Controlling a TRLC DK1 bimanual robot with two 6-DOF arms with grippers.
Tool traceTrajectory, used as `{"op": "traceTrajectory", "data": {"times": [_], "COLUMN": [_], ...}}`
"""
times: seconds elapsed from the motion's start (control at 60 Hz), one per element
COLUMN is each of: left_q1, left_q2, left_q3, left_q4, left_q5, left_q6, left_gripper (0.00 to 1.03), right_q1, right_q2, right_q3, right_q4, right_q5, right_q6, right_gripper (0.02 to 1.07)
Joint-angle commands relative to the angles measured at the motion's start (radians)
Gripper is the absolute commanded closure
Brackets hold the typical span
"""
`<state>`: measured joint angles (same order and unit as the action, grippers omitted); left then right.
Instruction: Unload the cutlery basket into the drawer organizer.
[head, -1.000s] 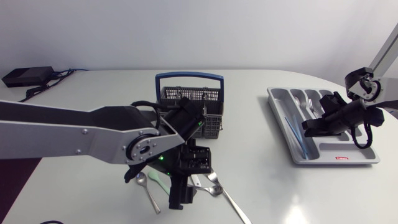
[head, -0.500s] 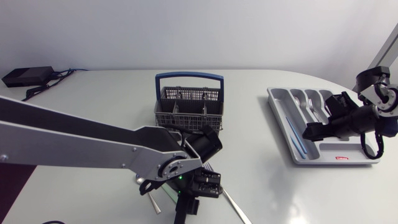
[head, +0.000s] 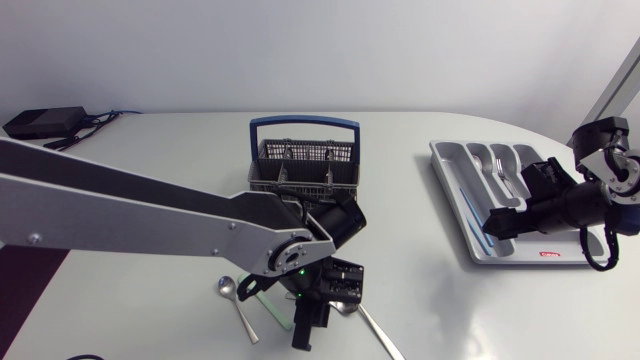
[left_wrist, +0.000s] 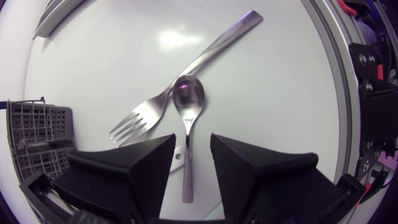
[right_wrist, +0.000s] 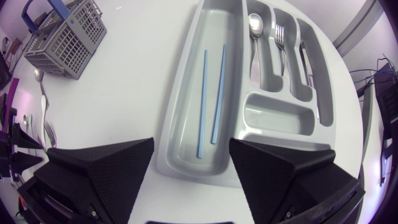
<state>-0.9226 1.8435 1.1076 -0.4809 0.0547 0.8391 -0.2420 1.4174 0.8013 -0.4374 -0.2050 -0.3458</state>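
A metal spoon (left_wrist: 188, 96) lies on the table beside a fork (left_wrist: 161, 106), their heads close together. My left gripper (left_wrist: 193, 142) hovers low over them, open narrowly, the spoon's handle running between its fingers untouched. From above, my left gripper (head: 312, 318) is in front of the grey cutlery basket (head: 303, 165). Above the near end of the grey drawer organizer (right_wrist: 177, 106), my right gripper (right_wrist: 189, 180) stands wide open and empty. Two blue chopsticks (right_wrist: 211, 93), a spoon (right_wrist: 255, 25) and a fork (right_wrist: 280, 34) lie in its compartments.
Another spoon (head: 230, 290) lies on the table left of my left gripper, and the fork's handle (head: 380, 335) runs toward the front edge. A pale green utensil (head: 265, 298) lies partly under the left arm. The drawer organizer (head: 520, 245) is near the table's right edge.
My left gripper has shifted right over the spoon and fork, and its fingers have narrowed. My right gripper has opened wide and drawn back toward the organizer's near end.
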Motion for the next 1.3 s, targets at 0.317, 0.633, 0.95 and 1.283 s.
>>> {"op": "traceTrajectory", "data": {"times": [0.317, 0.633, 0.95, 1.283], "left_q1": [0.005, 0.019, 0.076, 0.134], "left_q2": [0.095, 0.022, -0.156, -0.185], "left_q3": [0.047, 0.041, 0.135, 0.282], "left_q4": [-0.013, -0.051, -0.091, 0.077], "left_q5": [-0.024, -0.019, 0.099, 0.139], "left_q6": [0.026, 0.005, -0.227, -0.703], "left_gripper": [1.0, 1.0, 1.0, 1.0], "right_q1": [0.029, 0.043, 0.148, 0.376], "right_q2": [-0.048, -0.095, -0.239, -0.434], "right_q3": [-0.054, -0.071, -0.077, -0.053], "right_q4": [0.009, -0.001, -0.066, -0.061], "right_q5": [-0.002, -0.004, -0.036, -0.076], "right_q6": [-0.019, -0.015, 0.056, 0.265], "right_gripper": [0.2, 0.2, 0.2, 0.2]}}
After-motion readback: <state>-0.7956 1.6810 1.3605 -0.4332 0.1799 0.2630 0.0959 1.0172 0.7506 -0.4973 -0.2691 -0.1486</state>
